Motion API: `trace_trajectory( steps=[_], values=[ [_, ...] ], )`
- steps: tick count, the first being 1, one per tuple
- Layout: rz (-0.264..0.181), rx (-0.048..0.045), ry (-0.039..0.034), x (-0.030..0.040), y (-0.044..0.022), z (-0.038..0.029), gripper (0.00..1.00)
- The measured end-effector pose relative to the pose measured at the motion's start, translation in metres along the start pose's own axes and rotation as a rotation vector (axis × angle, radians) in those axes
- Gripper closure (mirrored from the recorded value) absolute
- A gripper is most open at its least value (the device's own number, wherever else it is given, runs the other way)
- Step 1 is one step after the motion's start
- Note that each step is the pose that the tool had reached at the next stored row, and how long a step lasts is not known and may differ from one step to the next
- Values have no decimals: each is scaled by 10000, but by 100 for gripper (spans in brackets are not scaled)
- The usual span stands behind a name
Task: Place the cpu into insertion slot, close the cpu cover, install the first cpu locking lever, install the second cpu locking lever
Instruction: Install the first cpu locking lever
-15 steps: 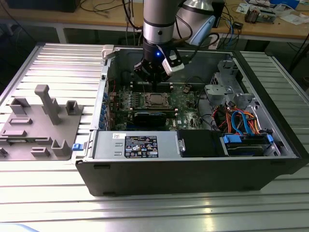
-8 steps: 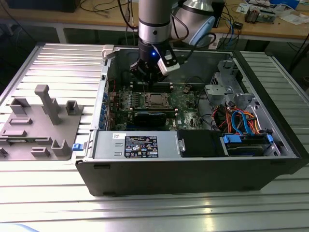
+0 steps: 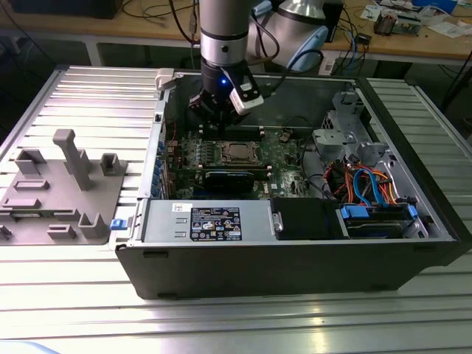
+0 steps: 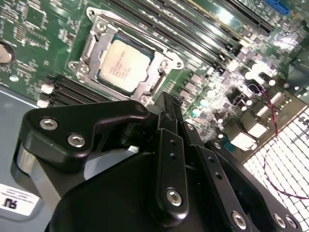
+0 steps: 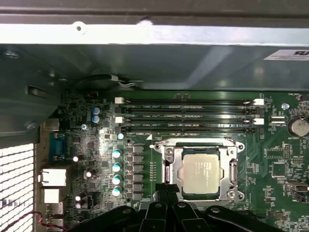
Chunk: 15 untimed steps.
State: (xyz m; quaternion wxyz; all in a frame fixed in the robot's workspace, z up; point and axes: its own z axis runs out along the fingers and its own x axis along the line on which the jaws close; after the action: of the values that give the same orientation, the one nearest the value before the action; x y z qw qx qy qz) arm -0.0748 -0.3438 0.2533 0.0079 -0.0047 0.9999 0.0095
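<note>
Robotics lab, slatted aluminium bench, cable-strewn wooden desks

The exterior view looks down from high and some way off at the open case on the ribbed surface. It faces the arm, which stands at the far side. Both wrist views sit close above the board and look past the claw. The first wrist view meets the board almost squarely. The second wrist view sees it aslant, with the claw large in the foreground. All three views share the cpu.
</note>
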Motion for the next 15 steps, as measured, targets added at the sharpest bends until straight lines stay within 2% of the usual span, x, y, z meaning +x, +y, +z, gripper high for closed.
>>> trace_trajectory(
  steps=[7,10,15],
  values=[
    [20,-1,-15,59,6,-1,89],
    [21,-17,-15,109,19,-2,89],
    [22,-58,-16,152,47,-1,89]
  ],
)
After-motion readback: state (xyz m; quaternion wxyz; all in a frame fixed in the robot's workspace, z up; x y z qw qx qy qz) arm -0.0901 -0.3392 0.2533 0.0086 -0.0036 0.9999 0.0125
